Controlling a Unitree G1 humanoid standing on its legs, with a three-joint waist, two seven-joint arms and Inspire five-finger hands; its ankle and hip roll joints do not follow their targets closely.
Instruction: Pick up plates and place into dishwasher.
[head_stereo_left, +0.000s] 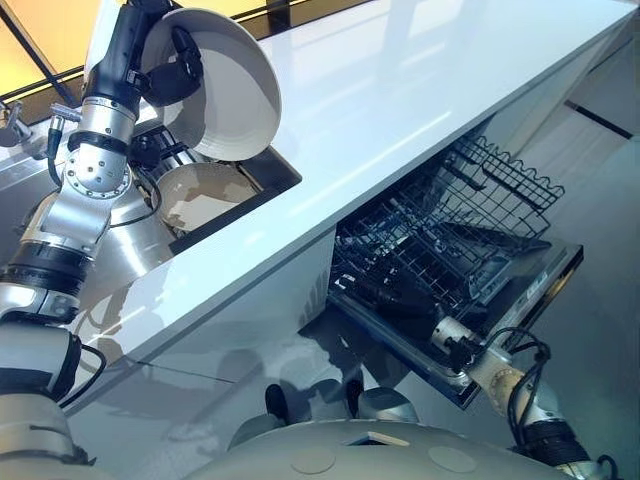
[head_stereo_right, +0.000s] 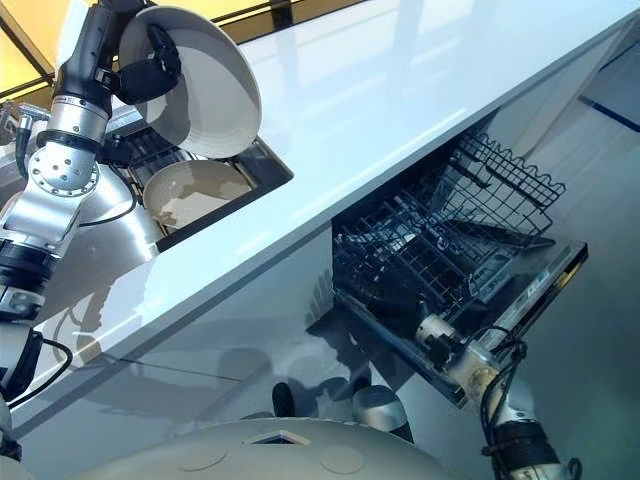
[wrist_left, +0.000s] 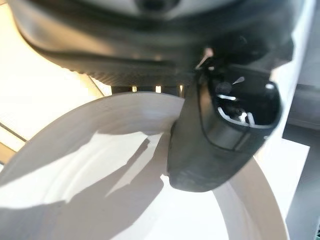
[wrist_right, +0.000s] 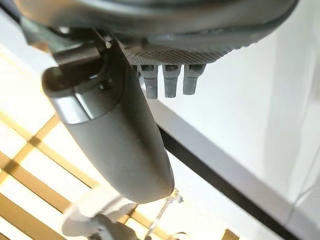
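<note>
Grip: left hand (head_stereo_left: 178, 62) curled on plate (head_stereo_left: 235, 105) rim. Keep tilt steady over counter (head_stereo_left: 400, 90); slot upright into dishwasher rack (head_stereo_left: 450, 235).

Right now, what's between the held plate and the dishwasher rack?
Bare white countertop, in both eye views. The plate sits in the left robot hand over the sink; the dishwasher rack lies beyond it.

Glossy white ceramic-looking plate (head_stereo_left: 236, 102), glossy smooth counter (head_stereo_left: 400, 90), blk metal-wire dishwasher rack (head_stereo_left: 452, 232).
</note>
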